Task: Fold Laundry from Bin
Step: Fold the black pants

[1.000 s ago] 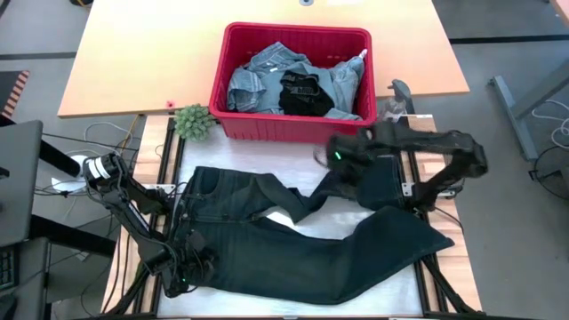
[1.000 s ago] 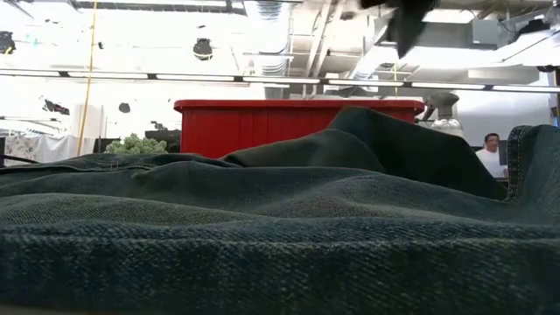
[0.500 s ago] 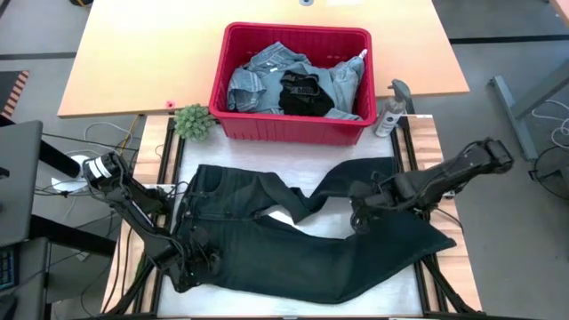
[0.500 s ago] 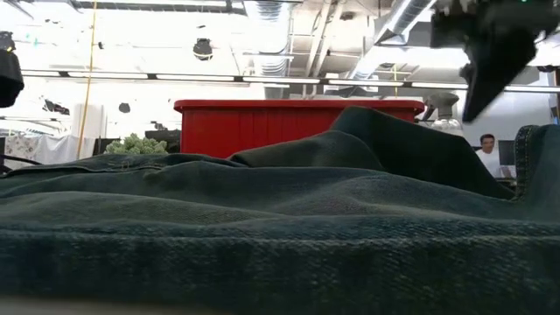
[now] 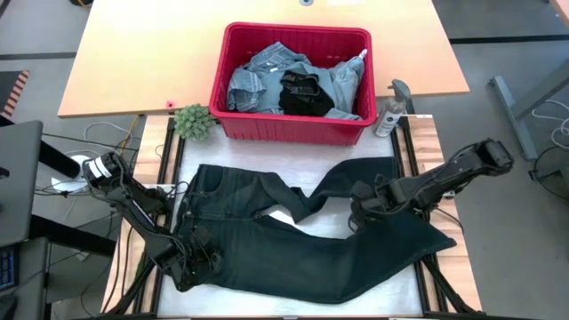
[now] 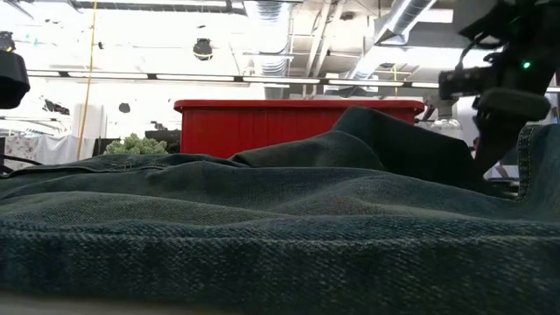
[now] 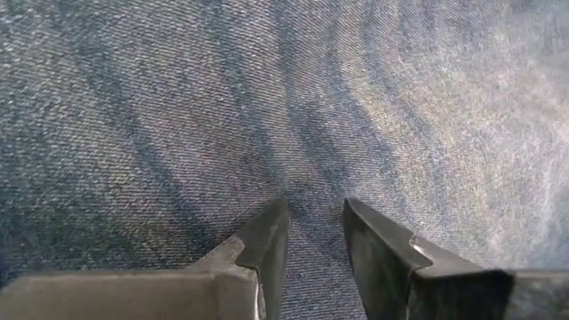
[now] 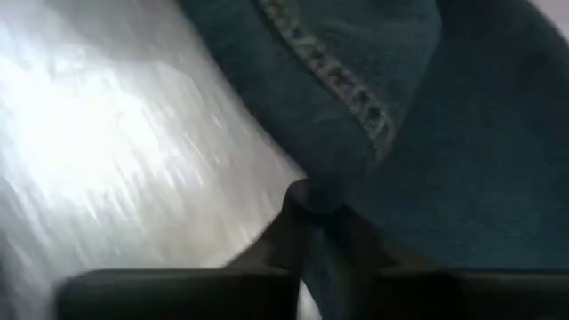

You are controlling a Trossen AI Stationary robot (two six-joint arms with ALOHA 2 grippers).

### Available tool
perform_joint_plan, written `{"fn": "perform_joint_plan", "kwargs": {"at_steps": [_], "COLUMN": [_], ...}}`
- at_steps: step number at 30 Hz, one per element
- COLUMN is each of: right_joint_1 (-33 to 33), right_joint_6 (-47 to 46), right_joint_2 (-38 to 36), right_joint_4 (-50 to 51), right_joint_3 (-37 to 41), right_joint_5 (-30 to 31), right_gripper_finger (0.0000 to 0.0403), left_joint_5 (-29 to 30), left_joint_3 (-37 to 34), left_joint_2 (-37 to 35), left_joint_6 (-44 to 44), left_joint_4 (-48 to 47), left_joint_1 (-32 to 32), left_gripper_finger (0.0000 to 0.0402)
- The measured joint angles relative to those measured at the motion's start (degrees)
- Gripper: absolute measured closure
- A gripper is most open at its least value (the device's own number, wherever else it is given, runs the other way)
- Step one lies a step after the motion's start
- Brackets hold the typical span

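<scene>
Across the near half of the desk (image 5: 418,133) lie dark jeans (image 5: 293,249), spread flat with the waist toward the left arm and the legs running toward the right; one leg bends up toward the bin (image 5: 293,124), and a light patch of the surface shows between the legs. In the low view the denim fills the foreground, with a raised fold in front of the red bin.

Behind the jeans, the bin holds the rest of the laundry (image 5: 267,80): light blue denim pieces with a black garment (image 5: 305,92) on top in the middle.

The right tool (image 5: 360,213) is down on the upper leg of the jeans near its edge. In the right wrist view its fingers (image 8: 307,218) are pinched together on a folded seam edge of the denim, so it has a grip on the jeans.

The left tool (image 5: 194,267) rests at the waist end of the jeans, near the desk's front left corner. In the left wrist view its fingers (image 7: 267,244) stand a narrow gap apart, pressed down on the denim, which shows through the gap; whether any fabric is caught between them cannot be told.

A small green plant (image 5: 193,122) sits just beside the bin's left front corner, and a spray bottle (image 5: 389,108) stands just beside its right front corner.
</scene>
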State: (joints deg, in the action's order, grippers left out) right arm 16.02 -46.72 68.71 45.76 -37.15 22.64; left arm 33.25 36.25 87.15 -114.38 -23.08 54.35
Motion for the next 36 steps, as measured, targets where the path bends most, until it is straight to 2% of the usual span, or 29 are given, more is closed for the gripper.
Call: {"fn": "perform_joint_plan", "kwargs": {"at_steps": [2, 6, 9, 11, 17, 20, 23, 26, 28, 32, 36], "right_joint_1": [-1.60, -4.42, -4.00, -3.68, -4.69, -7.87, -13.36, -21.42, -27.39, -37.90, -46.78], "right_joint_6": [-0.06, 0.46, 2.18, 3.43, 6.03, 6.32, 6.27, 6.39, 8.79, 18.33, 26.03], "right_joint_2": [0.00, -0.08, -0.55, -0.59, -0.37, -0.37, -0.42, -0.44, -0.30, 0.77, 2.87], "right_joint_4": [-3.26, -3.84, -0.60, 4.67, 21.67, 28.72, 36.68, 43.36, 43.89, 41.17, 34.24], "right_joint_3": [0.85, -1.72, -8.12, -14.40, -34.84, -43.24, -48.19, -48.18, -45.71, -38.32, -31.87], "right_joint_5": [-1.25, -10.72, -17.32, -19.30, -19.37, -18.10, -16.60, -17.68, -20.83, -30.30, -39.22], "right_gripper_finger": [0.0385, 0.0386, 0.0386, 0.0386, 0.0386, 0.0386, 0.0386, 0.0386, 0.0386, 0.0386, 0.0386], "left_joint_5": [-0.58, -1.49, -1.25, -1.22, -1.20, -1.08, -1.01, -0.88, -0.89, -0.89, -0.95], "left_joint_3": [0.00, 0.00, 0.00, 0.00, 0.00, -0.02, -0.02, -0.02, -0.02, -0.02, -0.02], "left_joint_2": [0.02, 0.02, 0.03, 0.04, 0.07, 0.09, 0.09, 0.09, 0.09, 0.09, 0.09], "left_joint_6": [0.77, 1.63, 1.56, 1.83, 2.19, 1.97, 0.57, -0.25, -0.27, -0.10, -0.21], "left_joint_4": [-0.08, -0.16, -0.17, -0.24, -0.52, -0.79, -1.43, -1.76, -1.83, -1.87, -1.89], "left_joint_1": [0.00, -0.02, 0.27, 0.42, 1.08, 1.72, 2.36, 2.85, 2.93, 2.93, 2.95], "left_gripper_finger": [0.0297, 0.0297, 0.0297, 0.0297, 0.0297, 0.0297, 0.0297, 0.0297, 0.0297, 0.0297, 0.0297]}}
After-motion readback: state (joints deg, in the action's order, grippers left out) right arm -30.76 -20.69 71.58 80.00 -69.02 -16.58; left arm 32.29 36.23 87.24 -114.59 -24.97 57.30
